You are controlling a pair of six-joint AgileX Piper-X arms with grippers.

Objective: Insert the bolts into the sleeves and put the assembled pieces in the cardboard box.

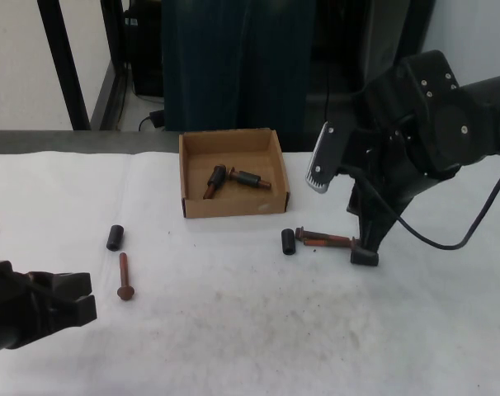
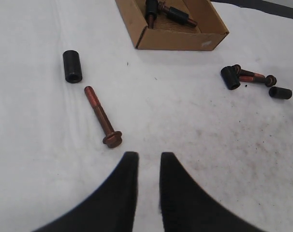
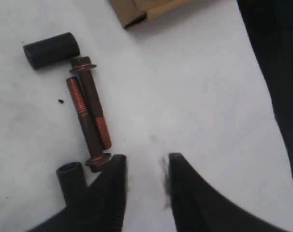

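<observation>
Left fingers point(image 2: 120, 188) hang released and empty near a lone bolt point(image 2: 103, 118) and sleeve point(image 2: 72, 66) on the counter point(image 2: 185, 145). Right fingers point(image 3: 190, 193), also parted and empty, sit beside two bolts point(image 3: 94, 106). The box point(image 2: 175, 39) holds two assembled pieces point(image 2: 175, 13).

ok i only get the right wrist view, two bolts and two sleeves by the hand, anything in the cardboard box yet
observer: yes, two assembled pieces lie in the cardboard box, each a bolt with a sleeve on it.
operator: any loose parts outside my view
observer: one sleeve and one bolt, lying apart from each other on the bench, on the left arm's side.
operator: and the left hand
observer: the left hand is open and empty, close to that bolt's head but not touching it.
</observation>
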